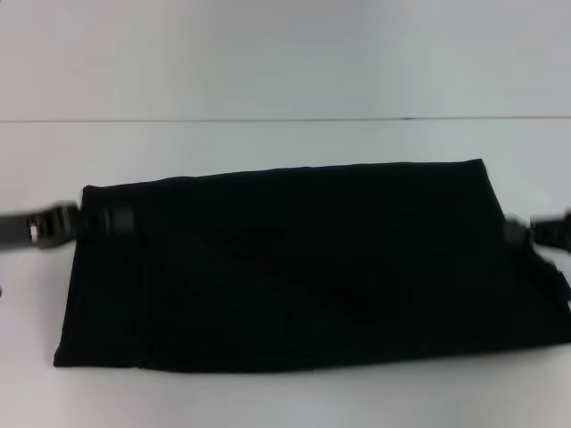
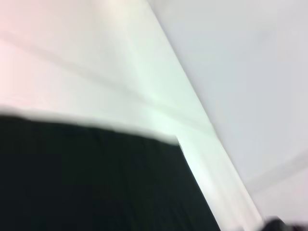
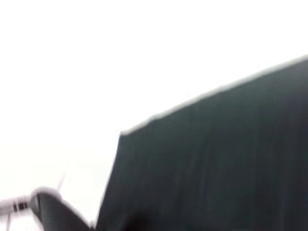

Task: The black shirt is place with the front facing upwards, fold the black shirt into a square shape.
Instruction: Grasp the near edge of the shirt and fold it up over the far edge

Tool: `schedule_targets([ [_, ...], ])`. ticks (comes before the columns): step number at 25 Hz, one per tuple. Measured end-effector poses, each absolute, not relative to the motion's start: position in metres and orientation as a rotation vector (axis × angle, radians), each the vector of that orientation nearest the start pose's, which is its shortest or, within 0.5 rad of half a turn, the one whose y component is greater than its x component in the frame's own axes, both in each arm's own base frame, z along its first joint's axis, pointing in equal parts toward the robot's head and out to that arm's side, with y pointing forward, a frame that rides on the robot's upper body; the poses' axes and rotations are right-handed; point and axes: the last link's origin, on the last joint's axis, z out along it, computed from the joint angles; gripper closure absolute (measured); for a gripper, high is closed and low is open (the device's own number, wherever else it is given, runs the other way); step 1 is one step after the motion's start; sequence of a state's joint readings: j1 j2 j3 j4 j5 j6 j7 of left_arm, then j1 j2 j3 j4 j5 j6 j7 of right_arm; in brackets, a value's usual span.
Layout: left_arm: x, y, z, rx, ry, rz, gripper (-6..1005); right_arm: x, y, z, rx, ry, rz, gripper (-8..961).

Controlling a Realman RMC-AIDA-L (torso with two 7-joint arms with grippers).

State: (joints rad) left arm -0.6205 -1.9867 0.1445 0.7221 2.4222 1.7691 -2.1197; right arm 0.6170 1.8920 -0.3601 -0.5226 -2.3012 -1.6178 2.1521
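The black shirt (image 1: 294, 267) is held up over the white table by both my grippers as a long, wide folded band, plain black side up, with no lettering or neck label showing. My left gripper (image 1: 105, 220) is at the shirt's left end, near its far corner and holding the cloth. My right gripper (image 1: 520, 234) is at the shirt's right end, about halfway along that edge. The left wrist view shows a far corner of the shirt (image 2: 96, 183) against the table. The right wrist view shows another corner of the shirt (image 3: 216, 168), with a dark gripper far off (image 3: 53, 209).
The white table (image 1: 268, 143) runs on behind the shirt to a thin seam line (image 1: 268, 119), with a pale wall beyond. A strip of bare table (image 1: 285, 401) lies in front of the shirt.
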Motion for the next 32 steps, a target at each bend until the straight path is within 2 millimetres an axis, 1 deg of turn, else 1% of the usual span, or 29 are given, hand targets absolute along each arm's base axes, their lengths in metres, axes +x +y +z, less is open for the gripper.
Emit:
schedule_targets([
  [4,-0.306,0.352,0.076,-2.111,-1.641,-0.917,953,0.305,0.365,0.06,-2.114,1.722,0.902,901],
  [7,-0.314,0.365,0.068,-1.967,-1.601,-0.983,952,0.308,0.378,0.047,-1.985,1.674,0.977,900],
  [8,-0.316,0.367,0.066,-1.943,-1.591,-0.991,951,0.307,0.381,0.041,-1.951,1.651,0.995,900],
  [11,-0.318,0.371,0.058,-1.893,-1.576,-1.004,949,0.303,0.391,0.024,-1.876,1.586,1.015,900],
  [12,-0.32,0.376,0.049,-1.865,-1.557,-0.992,949,0.3,0.393,0.018,-1.859,1.564,1.016,899],
  [15,-0.321,0.382,0.035,-1.821,-1.533,-0.96,947,0.295,0.401,0.003,-1.815,1.491,1.003,899],
  [17,-0.322,0.384,0.032,-1.798,-1.52,-0.95,946,0.293,0.405,-0.009,-1.797,1.458,0.984,899],
  [19,-0.324,0.386,0.03,-1.762,-1.501,-0.938,945,0.293,0.408,-0.015,-1.766,1.426,0.966,898],
  [25,-0.328,0.39,0.021,-1.681,-1.466,-0.909,941,0.295,0.413,-0.014,-1.682,1.392,0.99,897],
  [32,-0.321,0.398,0.011,-1.678,-1.438,-0.908,937,0.288,0.42,-0.015,-1.682,1.357,0.988,896],
])
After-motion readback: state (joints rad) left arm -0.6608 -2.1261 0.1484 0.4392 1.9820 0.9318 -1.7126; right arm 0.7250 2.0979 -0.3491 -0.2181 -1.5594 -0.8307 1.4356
